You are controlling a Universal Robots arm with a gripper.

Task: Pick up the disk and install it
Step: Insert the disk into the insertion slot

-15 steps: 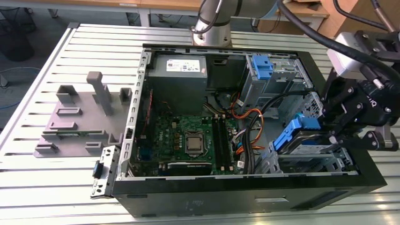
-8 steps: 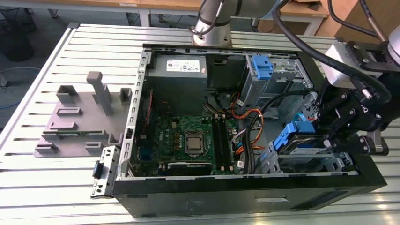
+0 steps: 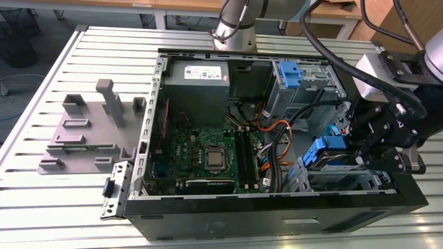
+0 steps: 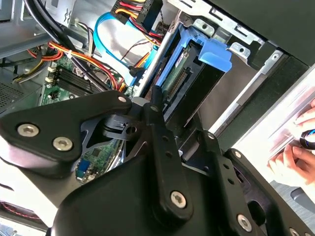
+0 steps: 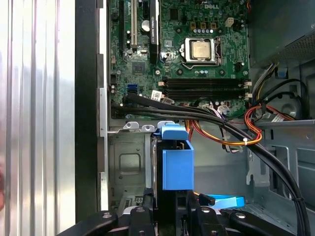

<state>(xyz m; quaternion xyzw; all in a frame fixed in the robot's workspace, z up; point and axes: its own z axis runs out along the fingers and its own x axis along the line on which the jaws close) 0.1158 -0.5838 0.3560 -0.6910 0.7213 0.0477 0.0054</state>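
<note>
The disk [image 3: 331,153] stands on edge in its blue carrier bracket, partly down in the metal drive bay [image 3: 346,181] at the near corner of the open computer case, on the exterior view's right. My gripper [image 3: 361,148] is shut on it. In the first wrist view the blue carrier [image 5: 176,164] sits between the two black fingers [image 5: 143,216], over the bay opening. In the second wrist view the disk [image 4: 189,73] shows its connector edge and blue tab beyond one finger [image 4: 155,105].
The case [image 3: 277,218] holds a motherboard [image 3: 207,155], a grey power supply [image 3: 202,73], a bare blue bracket [image 3: 291,73] in the far bay, and orange and black cables [image 5: 231,130] beside the disk. A grey fixture [image 3: 90,136] stands on the slatted table. A person's hand [image 4: 295,147] rests outside the case.
</note>
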